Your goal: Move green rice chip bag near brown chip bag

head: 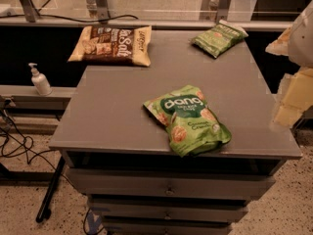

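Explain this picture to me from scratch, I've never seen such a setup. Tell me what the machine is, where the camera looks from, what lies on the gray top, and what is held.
There is one picture, from one camera looking down at a gray drawer cabinet from its front. The machine is a mobile robot with a single arm. The pale blurred shape at the right edge is that arm with its gripper, beside the cabinet and apart from every bag.

Three bags lie on top: the green rice chip bag near the front, the brown chip bag at the back left, and a smaller green bag at the back right. None of the bags is held. A pump bottle stands on a ledge to the left.
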Controlling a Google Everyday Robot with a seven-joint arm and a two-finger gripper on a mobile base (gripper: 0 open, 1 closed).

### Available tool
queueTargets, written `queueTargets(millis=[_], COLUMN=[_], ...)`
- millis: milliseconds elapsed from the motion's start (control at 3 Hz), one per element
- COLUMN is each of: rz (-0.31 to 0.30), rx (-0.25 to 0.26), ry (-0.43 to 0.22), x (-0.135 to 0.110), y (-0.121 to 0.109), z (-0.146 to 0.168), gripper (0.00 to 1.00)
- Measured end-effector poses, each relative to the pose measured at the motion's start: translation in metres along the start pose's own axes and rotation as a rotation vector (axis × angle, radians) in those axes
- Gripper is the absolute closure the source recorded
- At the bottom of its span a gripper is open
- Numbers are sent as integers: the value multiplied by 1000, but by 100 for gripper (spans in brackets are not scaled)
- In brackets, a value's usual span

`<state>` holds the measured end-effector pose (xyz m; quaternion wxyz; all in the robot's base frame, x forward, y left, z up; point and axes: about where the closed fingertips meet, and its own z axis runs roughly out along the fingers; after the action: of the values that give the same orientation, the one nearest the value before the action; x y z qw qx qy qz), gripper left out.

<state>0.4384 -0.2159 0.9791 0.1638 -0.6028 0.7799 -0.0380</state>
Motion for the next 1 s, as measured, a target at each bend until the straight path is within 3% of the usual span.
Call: queueTargets(millis=[667, 1000], rz=[-26, -41], rx=[-2, -35], ry=[-35, -90], x=[-10, -33], y=[9, 28], z=[12, 39], gripper=[0, 0])
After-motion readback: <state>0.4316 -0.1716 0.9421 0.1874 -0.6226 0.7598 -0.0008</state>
